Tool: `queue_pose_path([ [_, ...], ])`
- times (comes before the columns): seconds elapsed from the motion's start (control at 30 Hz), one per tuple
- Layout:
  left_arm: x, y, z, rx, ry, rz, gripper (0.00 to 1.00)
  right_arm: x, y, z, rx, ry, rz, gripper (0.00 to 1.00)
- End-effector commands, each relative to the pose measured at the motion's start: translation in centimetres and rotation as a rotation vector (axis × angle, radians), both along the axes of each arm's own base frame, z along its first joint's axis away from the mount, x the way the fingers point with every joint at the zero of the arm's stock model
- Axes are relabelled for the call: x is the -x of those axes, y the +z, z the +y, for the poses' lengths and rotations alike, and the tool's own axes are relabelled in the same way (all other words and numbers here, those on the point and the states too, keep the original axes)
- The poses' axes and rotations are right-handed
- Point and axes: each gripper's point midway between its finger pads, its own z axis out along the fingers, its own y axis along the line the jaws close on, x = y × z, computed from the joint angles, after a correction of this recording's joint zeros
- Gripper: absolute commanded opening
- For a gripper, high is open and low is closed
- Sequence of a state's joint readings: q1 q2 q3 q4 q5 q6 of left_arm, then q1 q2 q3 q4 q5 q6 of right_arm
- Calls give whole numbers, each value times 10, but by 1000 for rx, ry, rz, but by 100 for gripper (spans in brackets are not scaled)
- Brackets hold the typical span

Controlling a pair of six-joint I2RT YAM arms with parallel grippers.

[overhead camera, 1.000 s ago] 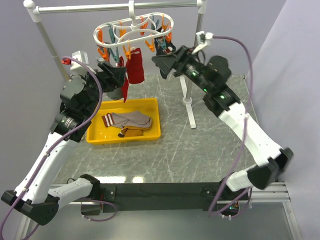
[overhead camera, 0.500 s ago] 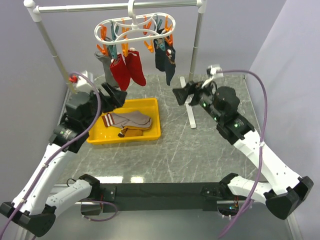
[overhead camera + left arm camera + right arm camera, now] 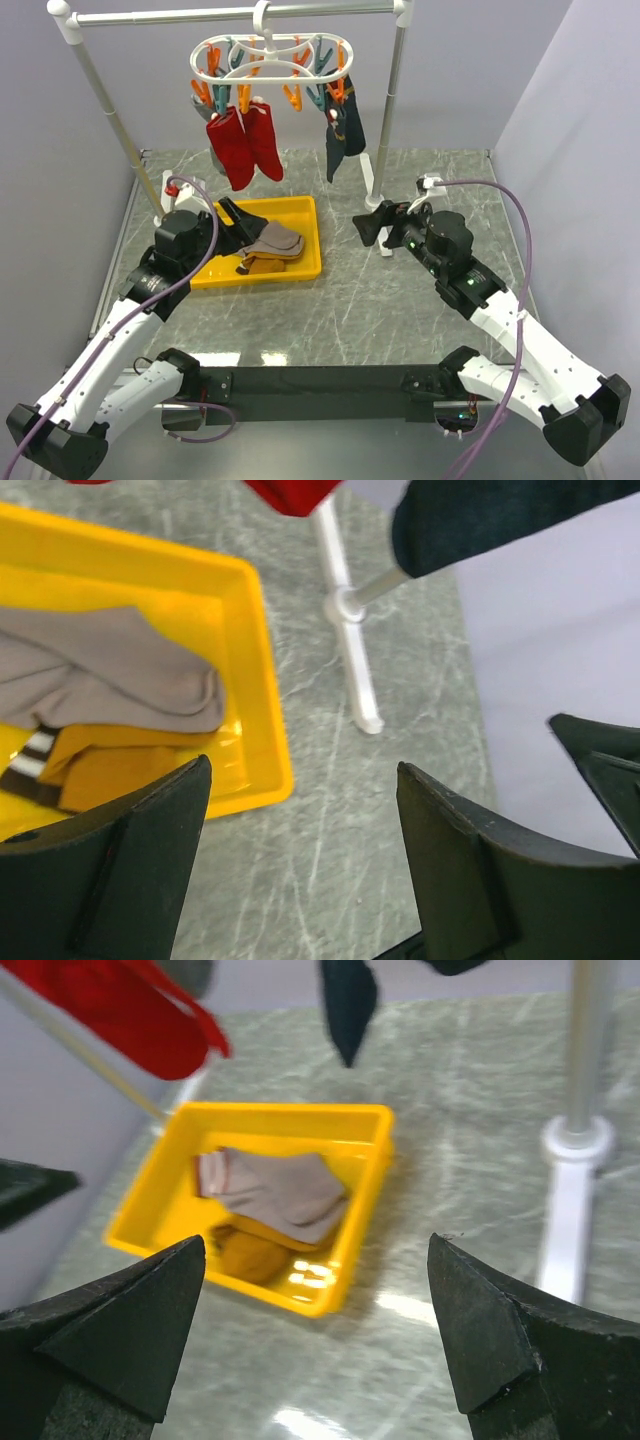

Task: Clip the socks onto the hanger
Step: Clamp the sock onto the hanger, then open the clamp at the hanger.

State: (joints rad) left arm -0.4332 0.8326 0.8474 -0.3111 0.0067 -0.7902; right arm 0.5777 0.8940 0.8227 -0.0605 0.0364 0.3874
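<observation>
While the white oval hanger (image 3: 270,55) hangs by its hook from the top rail of the stand (image 3: 150,16) at twelve o'clock on the table (image 3: 400,310), its orange and teal clothespins (image 3: 292,97) dangle all round the frame. The red socks (image 3: 240,145) are clipped side by side at the hanger's seven o'clock, toes down. Over at four o'clock hangs a dark sock (image 3: 343,135), and from this angle it could be one or two, hard to split. Down on the table, at about nine o'clock from the middle, sits the yellow tray (image 3: 305,262). In it lies the grey-beige sock (image 3: 275,1192), striped cuff toward the tray's far-left corner, draped over the mustard sock (image 3: 248,1252) that peeks out beneath it. Now the arms: the left gripper (image 3: 302,770) hovers above the tray's ten o'clock corner, fingers spread wide and released, nothing between them, the tray's rim and bare stone showing through the gap. The right gripper (image 3: 316,1245) hangs low at three o'clock from the tray, just beside the stand's right foot. It points across toward the tray, its fingers also splayed fully apart and empty. Both grippers are well below the hanger, touching neither sock nor clothespin.
</observation>
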Motion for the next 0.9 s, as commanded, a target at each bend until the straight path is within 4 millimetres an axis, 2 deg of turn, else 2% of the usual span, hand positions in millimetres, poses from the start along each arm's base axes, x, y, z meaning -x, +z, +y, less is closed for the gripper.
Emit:
queue_pose_path([
  [0.0, 0, 51, -12, 81, -63, -140, 81, 10, 56, 21, -205, 100, -61, 98],
  [0.1, -4, 50, -15, 56, -82, -150, 80, 4, 67, 31, -279, 108, -39, 98],
  [0.27, -11, 34, -20, 18, -103, -112, 78, -12, 52, 39, -198, 58, -9, 98],
  [0.3, -11, 34, -21, 18, -108, -122, 77, -11, 51, 44, -174, 76, -21, 97],
  [0.43, -16, 41, -13, 11, -63, -180, 76, -22, 49, 41, -58, 49, -85, 97],
  [0.53, -19, 43, -9, -44, -61, -218, 77, -29, 47, 39, -35, 25, -114, 98],
  [0.6, -24, 32, -3, -105, -34, -186, 79, -32, 48, 38, -17, 19, -126, 98],
  [0.63, -27, 34, 2, -121, -5, -185, 81, -35, 43, 40, 2, 22, -114, 99],
  [0.67, -31, 24, 4, -144, 4, -151, 82, -36, 41, 41, 20, 25, -107, 99],
  [0.7, -33, 23, 4, -144, 12, -138, 83, -39, 50, 42, 20, 24, -109, 100],
  [0.73, -34, 19, 3, -136, 15, -118, 83, -41, 37, 42, 52, 16, -56, 100],
  [0.8, -37, 8, -1, -134, 8, -75, 84, -43, 40, 41, 53, 0, -31, 100],
  [0.87, -37, 1, -2, -112, 17, -41, 84, -42, 31, 44, 64, 14, 3, 100],
])
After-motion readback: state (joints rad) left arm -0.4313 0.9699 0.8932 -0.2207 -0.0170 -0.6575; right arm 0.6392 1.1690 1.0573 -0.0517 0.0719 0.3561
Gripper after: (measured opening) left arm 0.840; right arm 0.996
